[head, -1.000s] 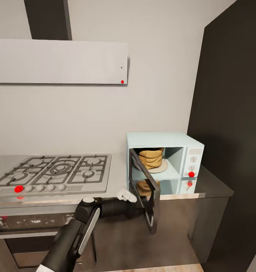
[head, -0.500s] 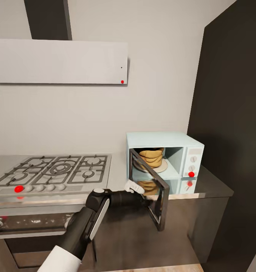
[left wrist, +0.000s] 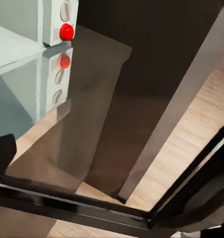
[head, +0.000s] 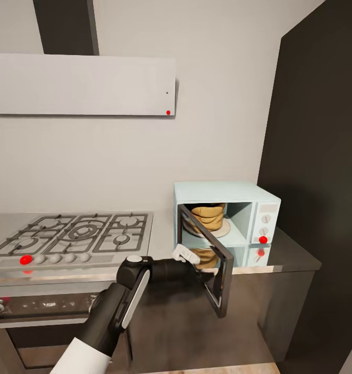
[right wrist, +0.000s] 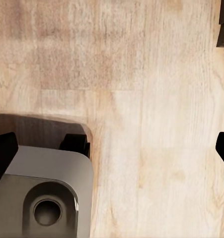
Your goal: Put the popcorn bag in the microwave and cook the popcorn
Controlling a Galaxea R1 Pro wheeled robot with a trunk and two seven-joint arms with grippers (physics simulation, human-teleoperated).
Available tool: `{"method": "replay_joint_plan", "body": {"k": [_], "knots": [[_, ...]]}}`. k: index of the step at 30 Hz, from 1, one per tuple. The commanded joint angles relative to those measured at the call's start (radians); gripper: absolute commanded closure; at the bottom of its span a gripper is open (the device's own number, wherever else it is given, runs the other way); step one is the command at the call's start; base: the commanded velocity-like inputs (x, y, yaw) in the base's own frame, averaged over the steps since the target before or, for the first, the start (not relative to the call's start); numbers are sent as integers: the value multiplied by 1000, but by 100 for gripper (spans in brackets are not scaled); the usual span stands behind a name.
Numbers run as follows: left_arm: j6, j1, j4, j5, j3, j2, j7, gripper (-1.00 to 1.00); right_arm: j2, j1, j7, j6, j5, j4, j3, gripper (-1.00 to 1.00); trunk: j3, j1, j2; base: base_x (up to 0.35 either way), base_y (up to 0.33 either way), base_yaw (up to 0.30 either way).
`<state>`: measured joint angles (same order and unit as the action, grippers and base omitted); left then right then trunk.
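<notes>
1. Sitting already inside the microwave [head: 225,215]: the popcorn bag [head: 208,216], upright on the round turntable plate [head: 223,230] in the pale blue cavity, so the pick-up from the countertop [head: 292,254] looks done.
2. Hanging half open: the black-framed glass door [head: 207,254], swung out past the counter's front edge, with the bag's reflection in the countertop showing through the glass.
3. Reaching toward that door from the hob side: the left gripper [head: 203,274], right up against the door's outer face, apparently to push it closed; cannot tell whether its jaws are spread or closed, since the fingers are hidden against the dark frame.
4. Looking through the glass in the left wrist view: the door frame's corner [left wrist: 149,218] close ahead, and beyond it the pale control panel with its red knob [left wrist: 66,31].
5. Pointing down at the floor: the right gripper [right wrist: 114,144], its dark fingertips [right wrist: 2,148] standing well apart, holding nothing.
6. Remaining, by judgement: shutting the door fully, turning on the heat at the panel's knobs [head: 265,225], and waiting for the popcorn to cook; no popped pieces visible yet.
7. Stretching along the pale grey wall: a glossy grey steel counter over dark brown cabinet fronts, carrying a steel gas hob [head: 77,235] beside the microwave.
8. Hanging above the hob: a flat white hood [head: 82,84]; rising beside the microwave: a tall dark cabinet [head: 321,171]; lying below: a pale wood floor [right wrist: 156,99].
</notes>
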<state>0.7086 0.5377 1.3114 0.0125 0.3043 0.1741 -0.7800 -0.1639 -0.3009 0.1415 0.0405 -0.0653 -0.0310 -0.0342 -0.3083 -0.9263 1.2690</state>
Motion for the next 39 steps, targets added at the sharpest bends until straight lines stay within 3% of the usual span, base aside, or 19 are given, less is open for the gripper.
{"method": "replay_joint_plan", "body": {"k": [1, 7, 8, 11, 14, 16, 19, 21, 24, 27, 32, 36, 39], "knots": [[9, 1, 6, 2, 5, 0, -8, -100, 0, -1, 3, 1, -7, -1, -3, -100, -1, 0, 1, 0, 0, 0], [-4, 2, 20, -25, 34, 0, 3, -100, 0, -1, 3, 1, -8, -1, -4, -100, -1, 0, 1, 0, 0, 0], [12, 2, 19, 19, 82, 0, 138, -100, -1, -1, 3, 2, -8, -1, -3, -100, -1, 0, 1, 0, 0, 0], [9, 2, 8, 82, 144, 0, 330, -100, -2, -1, 3, 1, -8, -1, -4, -100, -1, 0, 1, 0, 0, 0], [1, 2, 6, 116, 187, 0, 453, -100, -3, -1, 3, 2, -8, -1, -3, -100, -1, 0, 1, 0, 0, 0], [-4, 2, 5, 197, 254, 0, 496, -100, -5, -1, 2, 2, -7, -1, -3, -100, -1, 0, 1, 0, 0, 0], [-6, 2, 8, 224, 262, 0, 497, -100, -4, -1, 0, 2, -7, -1, -4, -100, -1, 0, 1, 0, 0, 0], [-6, 2, 8, 276, 294, 0, 499, -100, -3, -1, 0, 3, -7, -2, -4, -100, -1, 0, 1, 0, 0, 0], [-36, 9, -10, 301, 312, 0, 502, -100, -3, -1, 0, 2, -7, -1, -4, -100, -1, 0, 1, 0, 0, 0], [-79, 101, -119, 320, 316, 0, 515, -100, -4, -1, 0, 2, -7, -1, -4, -100, -1, 0, 1, 0, 0, 0], [-156, 230, -275, 483, 317, 0, 544, -100, -5, -1, 0, 2, -7, -1, -4, -100, -1, 0, 1, 0, 0, 0], [-199, 273, -333, 516, 317, 0, 561, -100, -4, -1, 0, 2, -7, -1, -4, -100, -1, 0, 1, 0, 0, 0], [-205, 278, -342, 519, 317, 0, 562, -100, -2, -1, 1, 2, -7, -1, -4, -100, -1, 0, 1, 0, 0, 0]]}}
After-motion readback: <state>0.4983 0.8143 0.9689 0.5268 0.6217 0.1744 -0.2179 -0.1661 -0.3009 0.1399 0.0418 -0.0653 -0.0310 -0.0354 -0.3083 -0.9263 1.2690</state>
